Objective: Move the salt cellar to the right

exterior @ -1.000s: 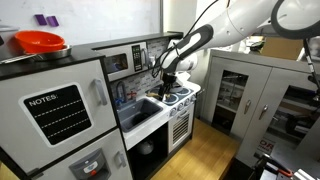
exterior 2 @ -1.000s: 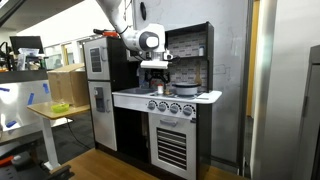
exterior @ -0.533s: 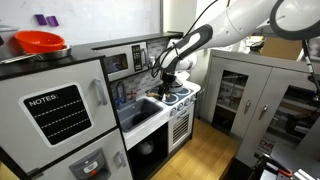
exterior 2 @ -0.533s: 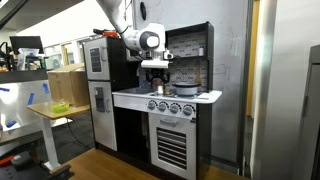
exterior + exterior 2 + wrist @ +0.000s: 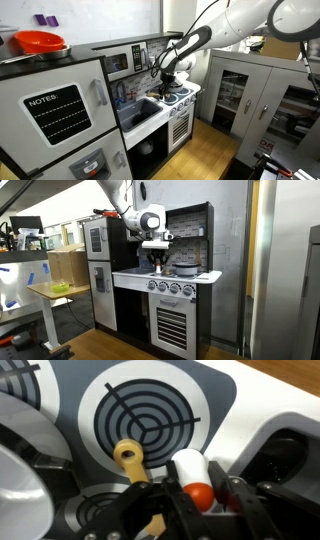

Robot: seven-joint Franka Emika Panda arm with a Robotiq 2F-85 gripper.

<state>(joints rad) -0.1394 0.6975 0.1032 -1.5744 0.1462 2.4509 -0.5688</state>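
The salt cellar (image 5: 189, 466) is a small white cylinder with a red end, standing on the toy stove top (image 5: 215, 395) beside a printed burner ring. In the wrist view my gripper (image 5: 193, 486) is shut on it, a black finger (image 5: 171, 490) pressed against each side. Both exterior views show the arm reaching down so that the gripper (image 5: 168, 84) (image 5: 156, 259) hangs just over the stove top (image 5: 182, 96) (image 5: 180, 278); the salt cellar can be made out between the fingers in the second.
A yellow peg-like piece (image 5: 131, 460) lies just left of the salt cellar. A grey pot (image 5: 186, 270) sits on the stove to the gripper's right. The sink (image 5: 140, 110) adjoins the stove. The kitchen's back wall and shelf (image 5: 190, 230) rise behind.
The arm has stayed in place over the stove. The fingers have closed in onto the salt cellar.
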